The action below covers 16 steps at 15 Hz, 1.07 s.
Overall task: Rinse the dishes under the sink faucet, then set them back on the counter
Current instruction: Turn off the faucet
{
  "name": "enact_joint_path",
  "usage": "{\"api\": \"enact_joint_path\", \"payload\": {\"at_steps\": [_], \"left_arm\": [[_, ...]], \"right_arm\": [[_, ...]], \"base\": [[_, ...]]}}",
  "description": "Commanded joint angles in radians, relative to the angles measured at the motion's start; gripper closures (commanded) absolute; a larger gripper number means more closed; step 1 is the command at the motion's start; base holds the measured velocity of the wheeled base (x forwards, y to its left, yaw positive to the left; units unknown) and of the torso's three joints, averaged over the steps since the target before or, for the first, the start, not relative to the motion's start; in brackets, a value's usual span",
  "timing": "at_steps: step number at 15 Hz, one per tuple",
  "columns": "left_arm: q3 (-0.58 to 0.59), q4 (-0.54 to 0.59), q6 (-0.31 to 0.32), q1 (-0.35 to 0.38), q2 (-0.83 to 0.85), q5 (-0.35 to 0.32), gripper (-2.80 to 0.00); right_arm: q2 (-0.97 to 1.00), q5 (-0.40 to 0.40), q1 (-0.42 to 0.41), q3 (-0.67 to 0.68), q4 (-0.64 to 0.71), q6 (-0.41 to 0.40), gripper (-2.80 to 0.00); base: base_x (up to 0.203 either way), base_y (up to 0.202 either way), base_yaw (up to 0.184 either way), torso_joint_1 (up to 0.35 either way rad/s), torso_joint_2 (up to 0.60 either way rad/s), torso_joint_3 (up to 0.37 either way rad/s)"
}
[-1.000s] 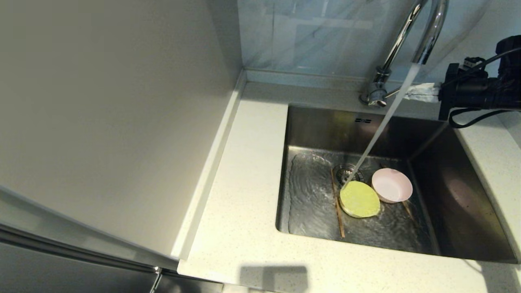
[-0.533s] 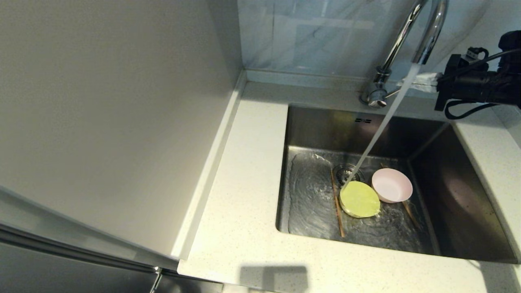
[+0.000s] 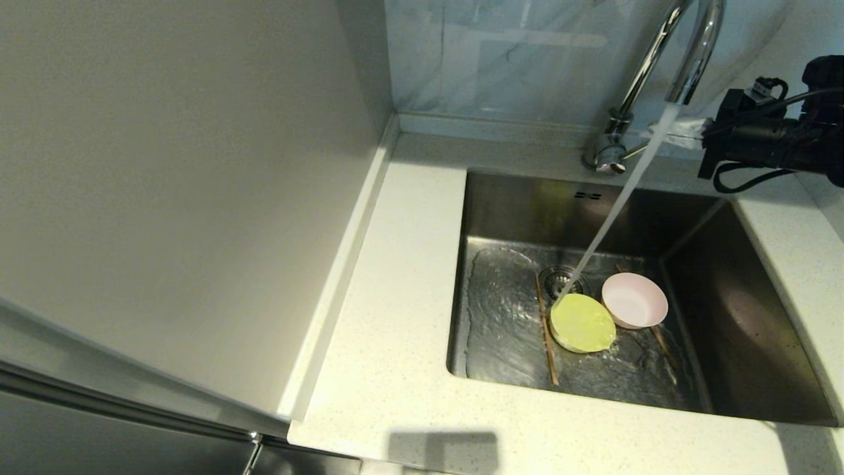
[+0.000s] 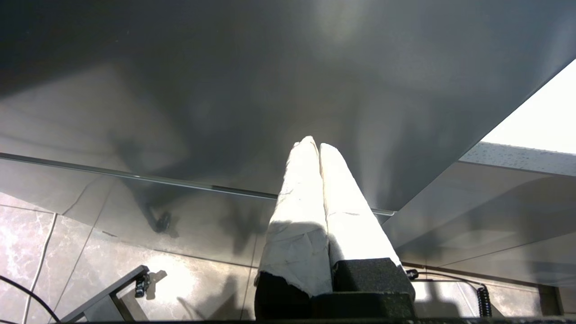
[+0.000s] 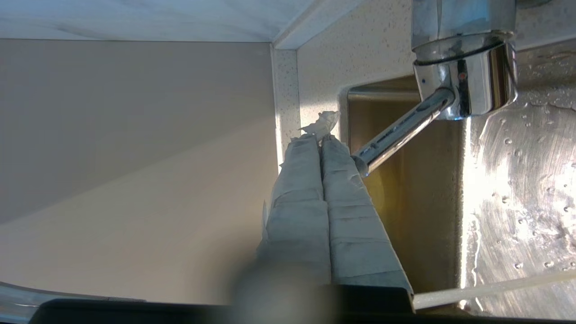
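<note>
Water runs from the sink faucet (image 3: 689, 59) onto the yellow-green bowl (image 3: 582, 323) lying in the sink (image 3: 745, 316). The pale pink bowl (image 3: 634, 300) sits beside it, touching. One chopstick (image 3: 546, 333) lies left of the green bowl; the other chopstick (image 3: 661, 343) pokes out past the pink bowl. My right gripper (image 3: 663, 132) is shut and empty at the end of the faucet lever (image 3: 634, 150). In the right wrist view the lever (image 5: 400, 132) touches the side of one finger of the right gripper (image 5: 321, 138). My left gripper (image 4: 315, 145) is shut, parked low, out of the head view.
The off-white speckled counter (image 3: 395, 316) wraps the sink at left and front. A plain grey-white side panel (image 3: 184, 198) rises at the left. The drain strainer (image 3: 560, 278) sits behind the green bowl. A glossy backsplash stands behind the faucet base (image 3: 603, 157).
My right gripper has shifted a little up and toward the back at the lever's end. Water keeps running; the bowls and chopsticks have stayed put.
</note>
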Motion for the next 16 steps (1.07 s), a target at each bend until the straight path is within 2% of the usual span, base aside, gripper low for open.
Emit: {"api": "enact_joint_path", "payload": {"at_steps": [1,9,16], "left_arm": [[0.0,0.0,0.0,0.0,-0.003,0.0,0.0],[0.0,0.0,0.0,0.0,-0.003,0.0,0.0],[0.0,0.0,0.0,0.0,-0.003,0.0,0.0]], "right_arm": [[0.003,0.004,0.0,0.0,-0.003,0.006,0.0],[-0.049,-0.022,-0.026,0.0,-0.014,0.016,0.0],[-0.06,0.082,-0.039,0.013,0.048,0.015,0.0]], "base": [[0.0,0.0,0.0,0.0,0.0,0.0],[0.0,0.0,0.0,0.0,0.0,0.0],[0.0,0.0,0.0,0.0,0.0,0.0]]}}
